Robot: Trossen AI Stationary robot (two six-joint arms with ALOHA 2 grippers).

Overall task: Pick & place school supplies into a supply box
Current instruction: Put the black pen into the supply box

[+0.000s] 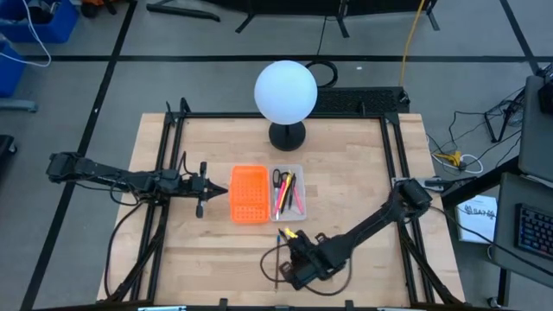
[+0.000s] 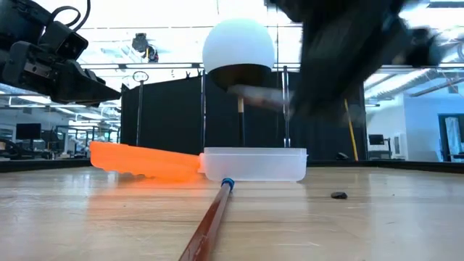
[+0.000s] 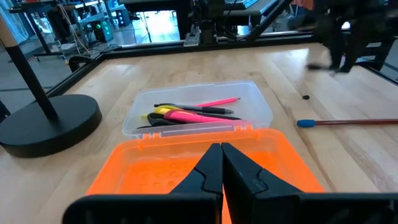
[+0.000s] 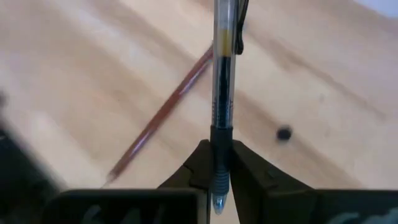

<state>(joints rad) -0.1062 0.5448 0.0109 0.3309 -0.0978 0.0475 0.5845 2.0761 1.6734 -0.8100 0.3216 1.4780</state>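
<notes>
The clear supply box (image 1: 289, 192) lies on the table with its long side against the orange perforated piece (image 1: 249, 194). In it lie pink, yellow and black pens (image 3: 193, 113) and black-handled scissors (image 1: 276, 180). My right gripper (image 4: 217, 169) is near the table's near edge, shut on a clear pen (image 4: 219, 74) with a yellow band and a black clip. A red-brown pencil (image 2: 214, 217) with a blue end lies flat on the table near it. My left gripper (image 3: 221, 163) is shut and hovers at the orange piece's left side, touching nothing. My right gripper pinches the clear pen by its black grip section (image 4: 218, 146), near the writing tip, between the two fingers. The pen lies along the fingers: its barrel juts forward past them and its tip (image 4: 216, 203) points back toward the wrist. It is lifted clear of the table.
A white globe lamp (image 1: 286, 91) on a black round base (image 1: 288, 136) stands behind the box at the far side. A small black bit (image 2: 338, 195) lies on the wood to the pencil's right. Black frame rails run along the table's left and right edges.
</notes>
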